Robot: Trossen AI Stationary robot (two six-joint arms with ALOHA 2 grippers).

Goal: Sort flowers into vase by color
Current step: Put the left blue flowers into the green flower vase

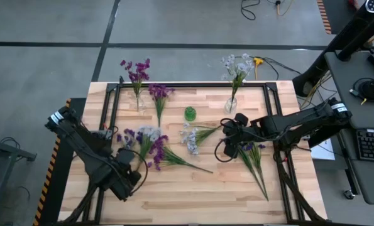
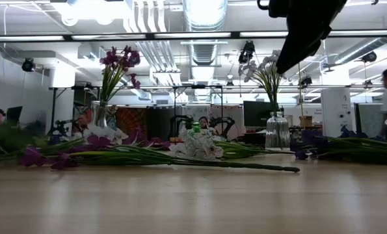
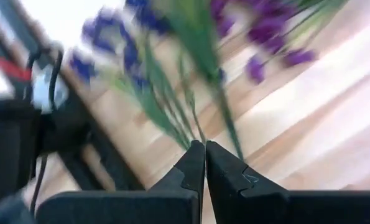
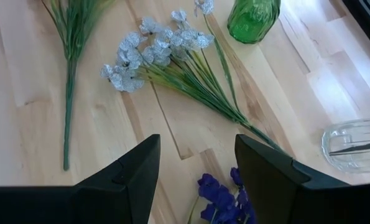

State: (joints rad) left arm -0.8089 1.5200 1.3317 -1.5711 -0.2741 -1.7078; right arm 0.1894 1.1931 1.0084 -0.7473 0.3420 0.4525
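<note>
My left gripper (image 1: 134,171) is at the table's near left, shut and empty above a dark blue-violet flower sprig (image 3: 122,43). Beside it, a pale sprig (image 1: 149,132) and a magenta sprig (image 1: 165,156) lie on the table. My right gripper (image 4: 197,168) hovers open at the right, above the blossoms of another blue-violet sprig (image 4: 221,198). A second pale sprig (image 4: 166,50) lies flat ahead of it. At the far side, one glass vase (image 1: 138,100) holds magenta flowers and another (image 1: 231,103) holds pale ones. A small green vase (image 1: 190,113) stands between them. My left gripper holds its two fingertips shut above the thin green stems (image 3: 196,138) of the blue-violet sprig. The fingers come from above, slanting steeply down. The stems run on past the fingertips to the blossoms. The picture is blurred, so I cannot tell whether the sprig is clear of the table.
A further magenta sprig (image 1: 159,94) lies by the magenta vase. Long green stems (image 1: 257,166) trail toward the near right. A black frame borders the tabletop (image 1: 193,201), whose near half is bare wood. A desk with a keyboard (image 1: 370,144) stands off the table's right.
</note>
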